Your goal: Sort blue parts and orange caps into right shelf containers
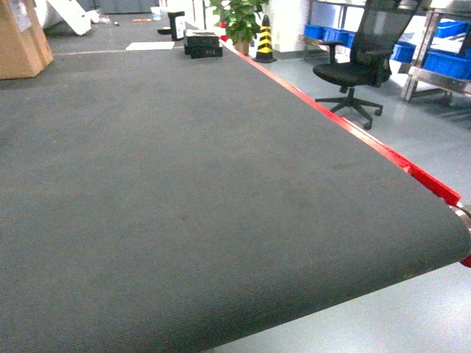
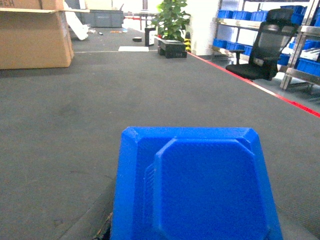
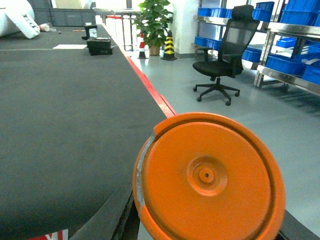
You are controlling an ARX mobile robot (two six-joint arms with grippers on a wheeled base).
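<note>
A big blue part point(image 2: 200, 185) with an octagonal raised face fills the lower left wrist view, close over the dark belt point(image 2: 75, 125). It hides my left gripper's jaws, which hold it. A round orange cap point(image 3: 207, 175) fills the bottom of the right wrist view, hanging over the belt's red edge point(image 3: 150, 92) and the floor. My right gripper is shut on it, with a dark finger point(image 3: 116, 220) showing beside the cap. The right shelf containers point(image 1: 447, 65) are blue crates on metal racks far right. Neither gripper appears in the head view.
A black office chair point(image 1: 355, 68) stands on the grey floor between the belt and the racks. A cardboard box point(image 1: 22, 37) sits at the belt's far left. A black box point(image 1: 202, 44), a potted plant point(image 1: 239, 18) and a striped cone point(image 1: 265, 40) are at the far end.
</note>
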